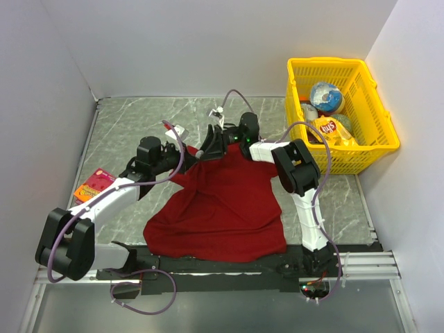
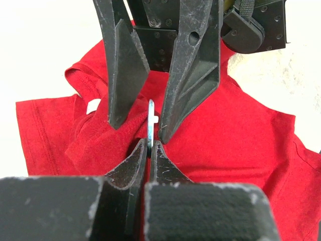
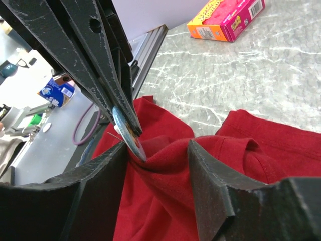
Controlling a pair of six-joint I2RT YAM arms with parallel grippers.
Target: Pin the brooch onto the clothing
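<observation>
The dark-red T-shirt (image 1: 222, 208) lies spread on the grey marble table, its neck end bunched up between both grippers. My left gripper (image 1: 194, 156) is shut on the brooch (image 2: 151, 118), a small whitish disc seen edge-on just past its tips (image 2: 149, 145). In the right wrist view the brooch (image 3: 128, 133) presses its lower edge into a raised fold of shirt (image 3: 165, 150). My right gripper (image 3: 158, 148) is open, its two fingers straddling that fold. It also shows from above (image 1: 213, 142) and facing the left gripper (image 2: 140, 129). The white neck label (image 2: 93, 106) shows.
An orange-and-pink flat packet (image 1: 94, 184) lies on the table left of the left arm, also in the right wrist view (image 3: 225, 20). A yellow basket (image 1: 340, 166) with snack bags stands at the back right. White walls close in the table on three sides.
</observation>
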